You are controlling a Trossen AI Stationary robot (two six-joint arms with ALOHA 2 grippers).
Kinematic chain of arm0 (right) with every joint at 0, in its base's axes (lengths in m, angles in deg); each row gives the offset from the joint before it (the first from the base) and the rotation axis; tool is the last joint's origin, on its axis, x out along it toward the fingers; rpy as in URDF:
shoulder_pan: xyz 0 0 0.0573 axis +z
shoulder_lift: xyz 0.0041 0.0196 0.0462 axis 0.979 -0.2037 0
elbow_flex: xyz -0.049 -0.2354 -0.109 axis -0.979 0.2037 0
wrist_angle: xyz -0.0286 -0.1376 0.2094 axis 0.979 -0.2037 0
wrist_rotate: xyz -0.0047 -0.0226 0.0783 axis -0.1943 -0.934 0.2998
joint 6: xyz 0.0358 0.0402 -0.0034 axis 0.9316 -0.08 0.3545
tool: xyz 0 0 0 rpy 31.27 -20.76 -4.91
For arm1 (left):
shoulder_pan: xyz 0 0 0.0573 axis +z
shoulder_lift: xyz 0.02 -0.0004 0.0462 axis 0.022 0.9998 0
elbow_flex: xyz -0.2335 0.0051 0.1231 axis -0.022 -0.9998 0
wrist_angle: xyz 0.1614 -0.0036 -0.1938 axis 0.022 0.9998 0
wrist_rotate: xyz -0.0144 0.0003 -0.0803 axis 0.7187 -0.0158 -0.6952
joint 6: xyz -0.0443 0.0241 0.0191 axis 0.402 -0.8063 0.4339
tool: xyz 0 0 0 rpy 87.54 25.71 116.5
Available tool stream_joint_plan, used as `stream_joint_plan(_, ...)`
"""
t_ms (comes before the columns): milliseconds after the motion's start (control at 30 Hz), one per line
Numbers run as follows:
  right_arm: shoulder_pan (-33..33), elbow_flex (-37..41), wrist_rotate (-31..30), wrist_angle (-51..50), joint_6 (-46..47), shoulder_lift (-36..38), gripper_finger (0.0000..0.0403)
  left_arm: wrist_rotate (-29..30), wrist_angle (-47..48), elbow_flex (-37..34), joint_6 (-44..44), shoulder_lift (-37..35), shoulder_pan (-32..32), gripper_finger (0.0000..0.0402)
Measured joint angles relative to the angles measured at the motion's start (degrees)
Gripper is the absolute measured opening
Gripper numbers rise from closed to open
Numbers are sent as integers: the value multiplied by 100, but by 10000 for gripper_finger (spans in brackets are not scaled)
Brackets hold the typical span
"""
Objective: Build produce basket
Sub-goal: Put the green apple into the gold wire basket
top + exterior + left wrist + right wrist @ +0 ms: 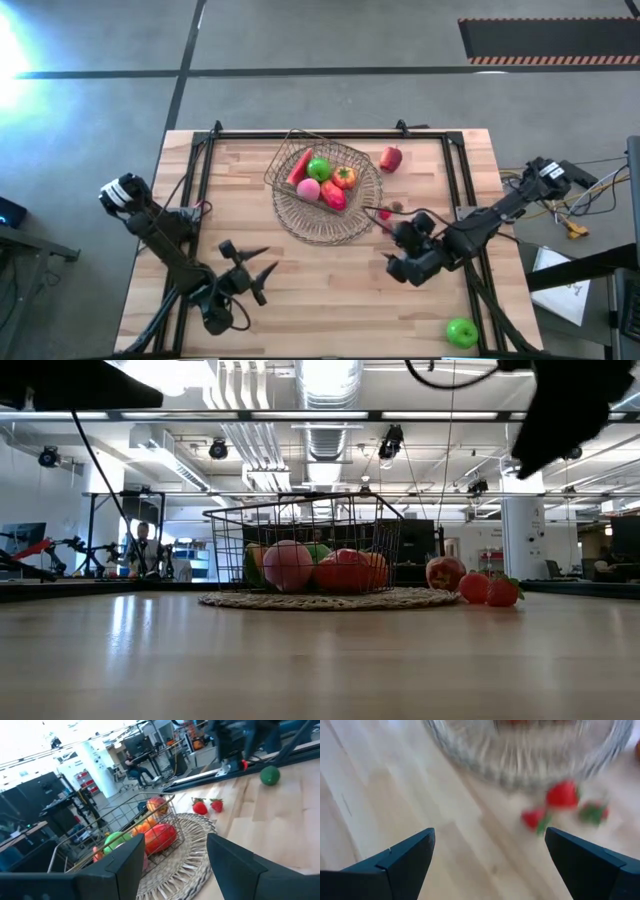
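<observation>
The wire basket (318, 172) stands on a round woven tray (345, 228) at the table's middle. It holds a green apple (318, 168) and red, pink and orange pieces. A red apple (391, 158) rests on the table right of the basket. Small strawberries (562, 795) lie by the tray's right rim. A second green apple (461, 332) sits near the near right corner. My right gripper (393, 245) is open, above the table near the strawberries. My left gripper (262, 272) is partly open near the near left side, facing the basket (120, 830).
Black rails (205, 160) run along the table's left, far and right sides. Bare wood lies between the two grippers and along the near edge. Beyond the table, the low view shows a workshop with a person (143, 548) far off.
</observation>
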State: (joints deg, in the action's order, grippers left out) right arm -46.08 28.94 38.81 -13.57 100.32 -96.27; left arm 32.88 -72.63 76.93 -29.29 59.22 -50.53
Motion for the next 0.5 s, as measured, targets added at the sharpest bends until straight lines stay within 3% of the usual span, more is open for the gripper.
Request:
stream_joint_plan(167, -2, 230, 1377, -45, 870, 110, 369, -156, 0, -4, -42, 0, 225, 199)
stream_joint_plan(500, 1116, -509, 2512, -858, 2665, -605, 369, -673, 4, -31, -197, -2, 545, 199)
